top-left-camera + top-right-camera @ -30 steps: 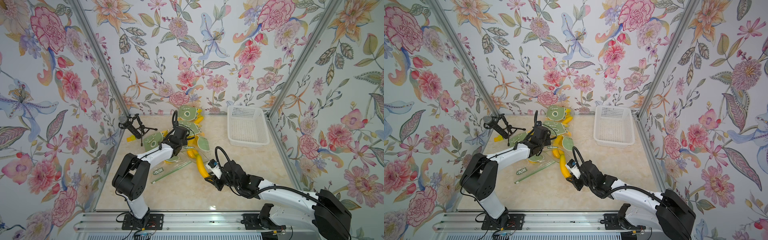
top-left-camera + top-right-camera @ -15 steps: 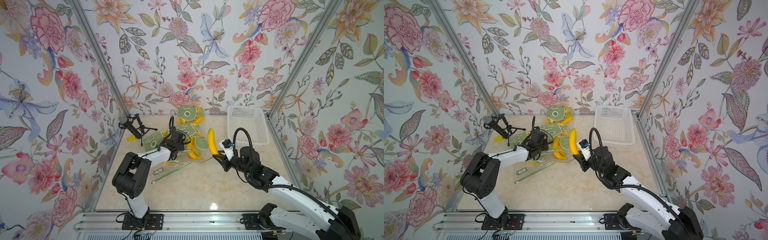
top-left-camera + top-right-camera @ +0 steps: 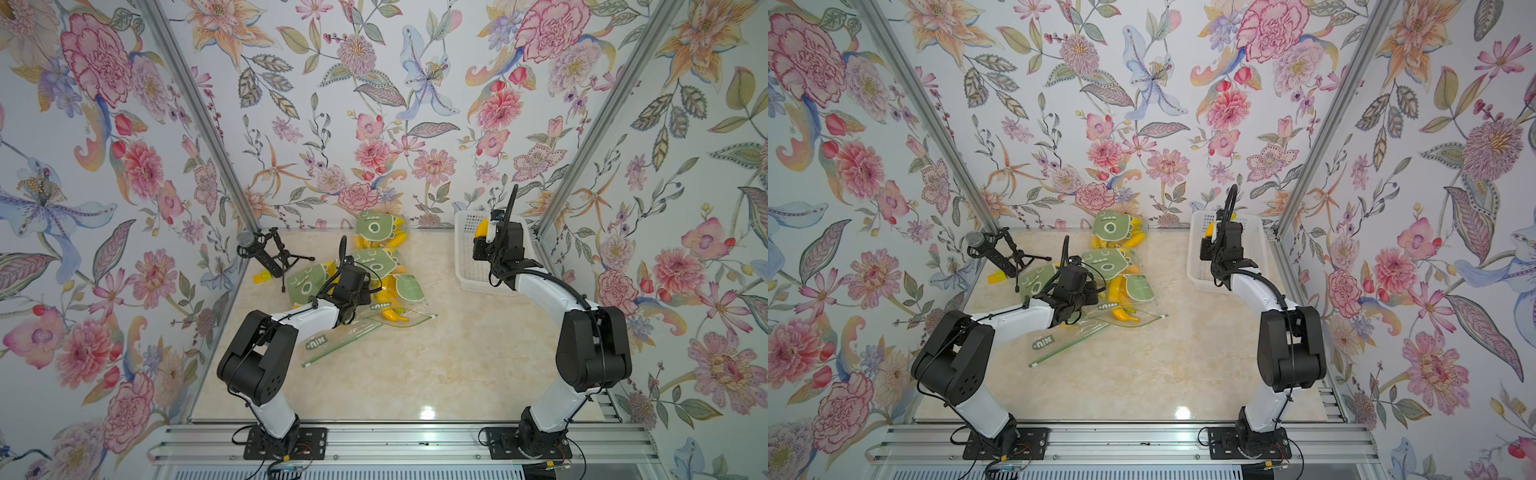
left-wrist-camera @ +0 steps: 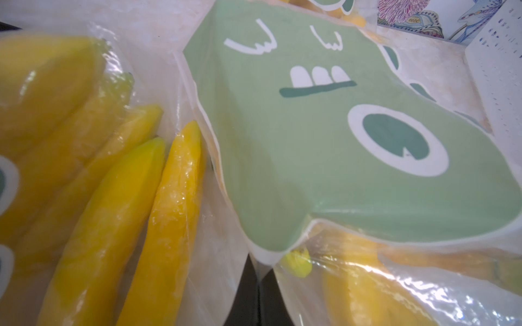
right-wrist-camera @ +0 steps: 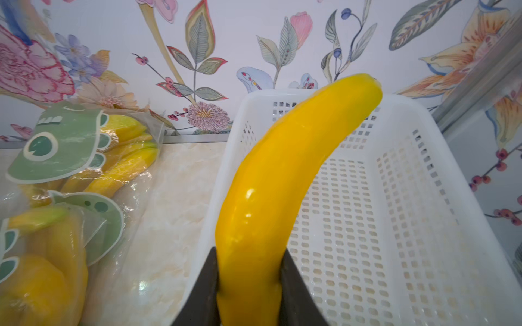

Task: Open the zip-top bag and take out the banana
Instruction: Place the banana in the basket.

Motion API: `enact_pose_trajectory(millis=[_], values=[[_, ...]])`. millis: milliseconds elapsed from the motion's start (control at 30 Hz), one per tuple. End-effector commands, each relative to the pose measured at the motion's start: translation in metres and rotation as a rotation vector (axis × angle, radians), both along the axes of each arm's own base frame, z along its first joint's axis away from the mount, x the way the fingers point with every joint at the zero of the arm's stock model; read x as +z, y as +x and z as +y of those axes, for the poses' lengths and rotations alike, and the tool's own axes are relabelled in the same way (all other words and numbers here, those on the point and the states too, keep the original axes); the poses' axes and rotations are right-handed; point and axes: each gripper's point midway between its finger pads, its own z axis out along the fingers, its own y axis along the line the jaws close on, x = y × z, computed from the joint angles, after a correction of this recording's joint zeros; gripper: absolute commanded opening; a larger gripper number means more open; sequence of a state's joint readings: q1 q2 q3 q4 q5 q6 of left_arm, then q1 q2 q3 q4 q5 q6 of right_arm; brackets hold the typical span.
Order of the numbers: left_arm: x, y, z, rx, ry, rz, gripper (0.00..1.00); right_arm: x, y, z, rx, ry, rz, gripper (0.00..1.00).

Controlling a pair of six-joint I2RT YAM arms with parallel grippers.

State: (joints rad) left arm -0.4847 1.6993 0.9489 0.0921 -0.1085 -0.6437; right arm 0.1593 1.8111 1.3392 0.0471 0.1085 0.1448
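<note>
Yellow and glossy in the clamp of the right gripper (image 5: pixel 248 271): a banana (image 5: pixel 282 183), pinched at its lower end between two dark fingers (image 5: pixel 296 288). Curving up over the near rim of the white slotted basket (image 5: pixel 409 113), above the basket's inside, tip toward the basket's far wall.

Well apart from the basket, toward the left arm's side, on the marble-look bench (image 3: pixel 415 365): a heap of clear zip-top bags (image 3: pixel 376 262) printed with green dinosaur heads and stuffed with more bananas (image 4: pixel 127 211). Down in that heap, the left gripper (image 4: pixel 258 288), pressed together, bag film right at its tips. Cannot tell whether any film is pinched.

Farther from the basket and nearer the arm bases than the heap, one zip-top bag (image 3: pixel 340 338) lying flat on the bench. On the heap's far side from the basket, a small microphone (image 3: pixel 266 253) on a tripod.
</note>
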Motion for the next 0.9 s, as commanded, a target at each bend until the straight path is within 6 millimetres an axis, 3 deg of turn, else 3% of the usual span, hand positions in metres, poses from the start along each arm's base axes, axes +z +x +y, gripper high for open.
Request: enact_pose_trajectory(millis=[0,233,333,500,667,867], values=[[0.015,-0.003,-0.006,-0.020,-0.015,-0.039,0.00,-0.029,0.022,-0.020,-0.155,0.016,0.095,0.19],[0.019,-0.008,-0.010,-0.034,-0.013,-0.050,0.00,-0.071,0.074,-0.025,-0.256,0.067,0.188,0.22],[0.020,-0.011,-0.013,-0.041,-0.011,-0.054,0.00,-0.092,0.085,-0.024,-0.284,0.114,0.236,0.24],[0.018,-0.013,-0.016,-0.050,-0.009,-0.052,0.00,-0.105,0.097,-0.022,-0.293,0.152,0.257,0.29],[0.021,-0.012,-0.016,-0.046,-0.009,-0.058,0.00,-0.095,0.100,-0.021,-0.277,0.140,0.247,0.42],[0.024,-0.013,-0.014,-0.036,-0.009,-0.062,0.00,-0.059,0.094,-0.014,-0.192,0.109,0.208,0.52]])
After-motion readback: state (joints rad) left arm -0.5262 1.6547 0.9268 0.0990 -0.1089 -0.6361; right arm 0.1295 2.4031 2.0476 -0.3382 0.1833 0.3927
